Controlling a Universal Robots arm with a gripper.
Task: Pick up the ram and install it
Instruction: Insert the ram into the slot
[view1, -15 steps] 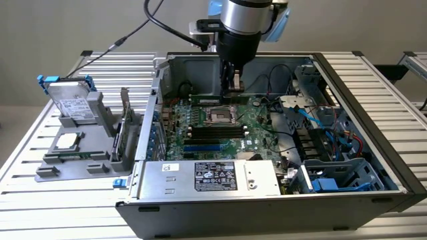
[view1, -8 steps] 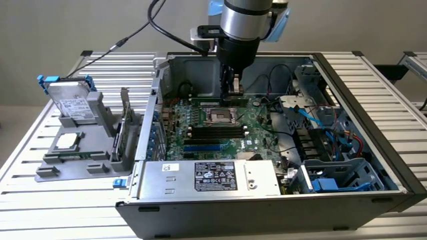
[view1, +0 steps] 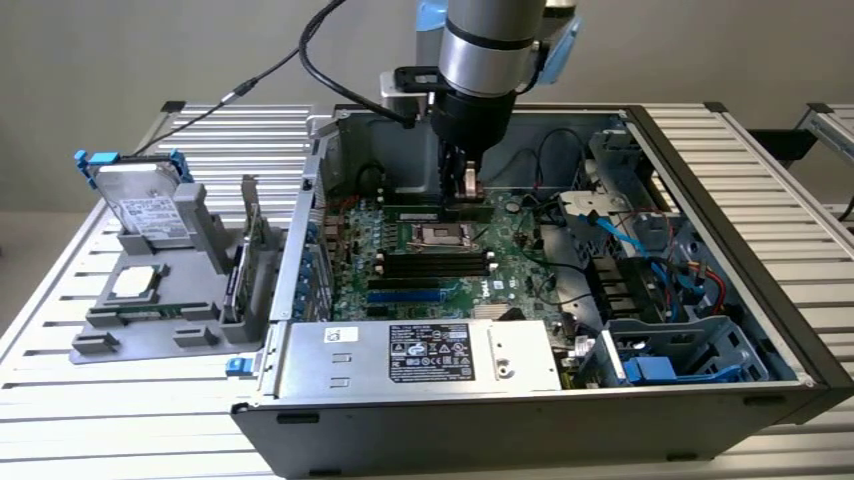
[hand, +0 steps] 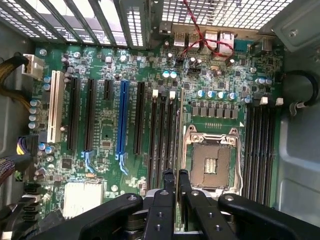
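Gripper (view1: 463, 192) hanging over the motherboard (view1: 521, 262) in the open case (view1: 400, 430).
Wrist view is showing fingers (hand: 168, 176) clamping a thin edge-on strip, probably the ram (hand: 179, 135).

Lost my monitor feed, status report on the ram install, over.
Tool shut on thin green ram stick. Stick over long black motherboard slots, slots empty. Nothing blocking.

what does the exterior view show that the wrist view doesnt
Exterior view: the grey fixture with a hard drive beside the case, and the power supply. Wrist view: the white slot and rear ports. Both: the gripper shut on the ram, over the motherboard by the CPU socket and black memory slots.
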